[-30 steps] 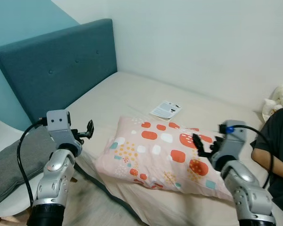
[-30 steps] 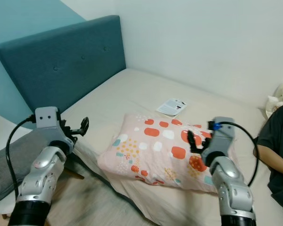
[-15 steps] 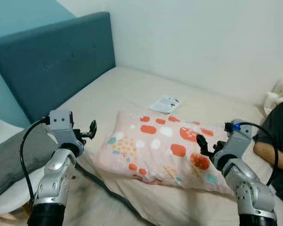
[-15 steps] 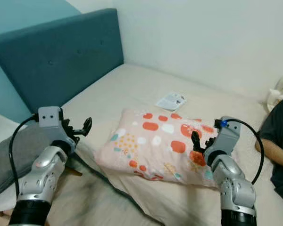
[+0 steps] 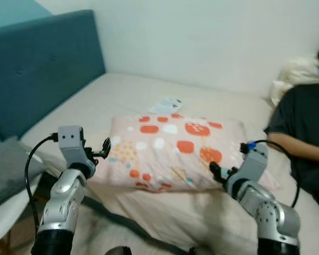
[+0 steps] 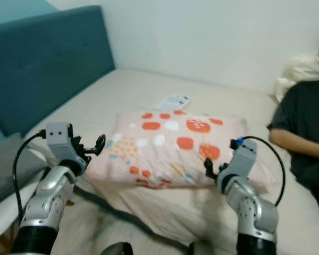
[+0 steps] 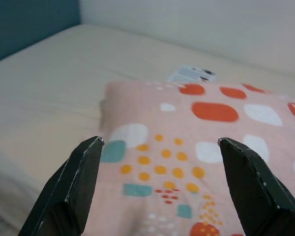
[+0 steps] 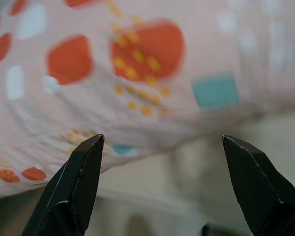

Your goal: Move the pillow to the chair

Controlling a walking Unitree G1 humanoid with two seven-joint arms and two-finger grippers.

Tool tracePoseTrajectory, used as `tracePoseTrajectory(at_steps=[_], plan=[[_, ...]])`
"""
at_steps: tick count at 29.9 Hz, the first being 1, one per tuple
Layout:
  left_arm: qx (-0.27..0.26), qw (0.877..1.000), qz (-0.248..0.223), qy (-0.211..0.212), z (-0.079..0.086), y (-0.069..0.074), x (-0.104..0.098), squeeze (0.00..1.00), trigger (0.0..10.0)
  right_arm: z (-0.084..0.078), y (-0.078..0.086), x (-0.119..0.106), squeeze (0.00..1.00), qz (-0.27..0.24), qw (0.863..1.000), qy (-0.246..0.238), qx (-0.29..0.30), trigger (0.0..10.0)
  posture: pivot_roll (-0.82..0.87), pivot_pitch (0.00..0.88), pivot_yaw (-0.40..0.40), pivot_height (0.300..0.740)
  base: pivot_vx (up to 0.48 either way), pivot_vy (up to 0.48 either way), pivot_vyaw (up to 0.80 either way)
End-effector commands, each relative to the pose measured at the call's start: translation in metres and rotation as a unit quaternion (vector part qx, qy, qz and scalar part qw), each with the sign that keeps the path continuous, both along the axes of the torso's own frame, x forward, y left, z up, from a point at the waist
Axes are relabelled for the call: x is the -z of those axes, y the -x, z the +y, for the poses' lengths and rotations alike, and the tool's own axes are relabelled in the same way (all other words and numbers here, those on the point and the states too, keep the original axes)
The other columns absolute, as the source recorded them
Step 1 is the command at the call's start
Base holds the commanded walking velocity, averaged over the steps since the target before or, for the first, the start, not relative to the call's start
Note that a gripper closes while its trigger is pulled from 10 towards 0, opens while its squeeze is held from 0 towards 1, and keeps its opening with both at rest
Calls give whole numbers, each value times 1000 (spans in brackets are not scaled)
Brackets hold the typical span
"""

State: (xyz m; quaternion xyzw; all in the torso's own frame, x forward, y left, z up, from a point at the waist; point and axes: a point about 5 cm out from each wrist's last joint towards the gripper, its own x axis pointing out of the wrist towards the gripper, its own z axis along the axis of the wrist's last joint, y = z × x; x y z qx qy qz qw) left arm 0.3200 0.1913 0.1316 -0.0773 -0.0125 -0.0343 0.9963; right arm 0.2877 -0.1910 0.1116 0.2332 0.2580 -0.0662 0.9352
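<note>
Pillow [image 5: 173,151]: lies flat on the bed [image 5: 122,101], between both grippers.
Left gripper [image 7: 160,142]: fingers spread wide, holding nothing, just before the pillow's edge.
Right gripper [image 8: 162,140]: fingers spread wide, empty, near the pillow's front edge.
Person [image 5: 303,135]: sits at the robot's right.

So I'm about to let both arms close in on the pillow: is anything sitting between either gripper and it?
Nothing visible does. The left gripper hangs open at the pillow's left end, the right gripper open at its near right edge, only bare mattress between. The leaflet lies beyond the pillow; the person sits to the right.
</note>
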Motion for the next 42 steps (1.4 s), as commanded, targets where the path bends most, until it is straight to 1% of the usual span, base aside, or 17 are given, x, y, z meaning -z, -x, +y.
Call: tracePoseTrajectory(at_steps=[1, 2, 5, 7, 10, 17, 21, 23, 25, 27, 28, 29, 31, 34, 38, 39, 42], plan=[[1, 1000, 7, 1, 1, 0, 2, 0, 10000, 3, -4, -5, 0, -10, 999, -46, 12, 10000, -116, 29, 29, 560, 0, 0, 0], [1, 1000, 7, 1, 1, 0, 2, 0, 10000, 3, -4, -5, 0, -10, 999, -46, 12, 10000, -116, 29, 29, 560, 0, 0, 0], [1, 1000, 5, -1, 1, 0, 1, 0, 10000, 12, -8, 0, 0, -5, 994, -110, 26, 10000, -114, 31, 31, 545, 0, 0, 0], [1, 1000, 5, -2, 1, 0, 1, 0, 10000, 15, -9, 1, 0, -2, 992, -125, 30, 10000, -114, 31, 31, 540, 0, 0, 0], [0, 1000, 1, -9, 1, -1, -2, 0, 10000, 29, -24, 5, 0, 3, 987, -160, 27, 10000, -115, 39, 34, 525, 0, 0, 0], [-26, 999, -17, -43, 8, 1, -12, 0, 10000, 40, -42, 5, 0, 8, 988, -152, 11, 10000, -92, 61, 9, 495, 0, 0, 0], [-36, 998, -23, -52, 16, 1, -17, 0, 10000, 41, -44, 5, 0, 1, 987, -159, 1, 10000, -83, 72, 3, 490, 0, 0, 0], [-57, 995, -38, -73, 32, 3, -29, 0, 10000, 44, -48, 7, 0, -8, 985, -173, -16, 10000, -71, 112, -6, 480, 0, 0, 0], [-63, 994, -44, -82, 37, 3, -34, 0, 10000, 44, -49, 8, 0, -13, 984, -179, -16, 10000, -71, 112, -6, 475, 0, 0, 0], [-69, 992, -52, -91, 42, 4, -40, 0, 10000, 44, -51, 5, 0, -30, 982, -188, -17, 10000, -62, 140, -7, 470, 0, 0, 0], [-74, 990, -59, -106, 46, 5, -45, 0, 10000, 45, -54, -2, 0, -64, 975, -213, -20, 10000, -59, 155, -5, 465, 0, 0, 0], [-74, 990, -59, -106, 46, 5, -45, 0, 10000, 45, -54, -2, 0, -64, 975, -213, -20, 10000, -59, 155, -5, 465, 0, 0, 0], [-79, 986, -67, -129, 53, 7, -55, 0, 10000, 43, -62, -20, 0, -133, 955, -265, -16, 10000, -50, 190, 5, 465, 0, 0, 0], [-78, 984, -70, -146, 58, 6, -62, 0, 10000, 39, -70, -28, 0, -169, 945, -282, 0, 10000, -48, 210, 13, 465, 0, 0, 0], [-77, 983, -72, -149, 59, 5, -65, 0, 10000, 38, -74, -27, 0, -163, 946, -281, 6, 10000, -48, 219, 15, 465, 0, 0, 0], [-74, 983, -75, -150, 59, 4, -67, 0, 10000, 37, -78, -21, 0, -139, 953, -268, 18, 10000, -50, 228, 16, 465, 0, 0, 0], [-70, 983, -77, -152, 57, 3, -70, 0, 10000, 36, -82, -12, 0, -108, 960, -257, 38, 10000, -45, 239, 15, 465, 0, 0, 0]])
